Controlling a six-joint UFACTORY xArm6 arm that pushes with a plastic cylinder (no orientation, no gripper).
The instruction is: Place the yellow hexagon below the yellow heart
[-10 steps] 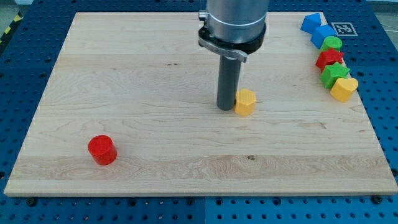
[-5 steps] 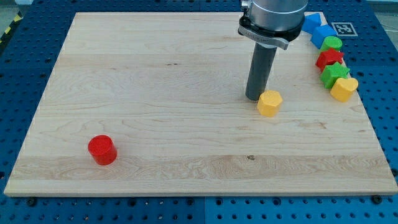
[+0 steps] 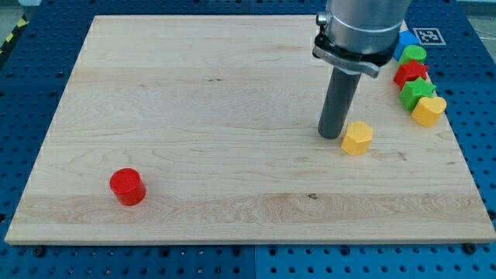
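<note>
We saw a pale wooden table from above and in front, with our arm's dark rod coming down toward the view's right of centre. My tip rested on the wood just at the view's left of the yellow hexagon, touching it or very nearly so; we could not tell which. The arm carried no fingers at all, only this rod, so nothing was spread or pinched. The yellow heart lay near the table's right edge, up and to the view's right of the hexagon and clearly apart from it. It closed the lower end of a column of blocks: a green star-like block touching it above, then a red block, a green block and a blue one partly hidden by the arm. We judged that the hexagon needed pushing further to the view's right, to sit under the heart. A red cylinder stood far off at the lower left
</note>
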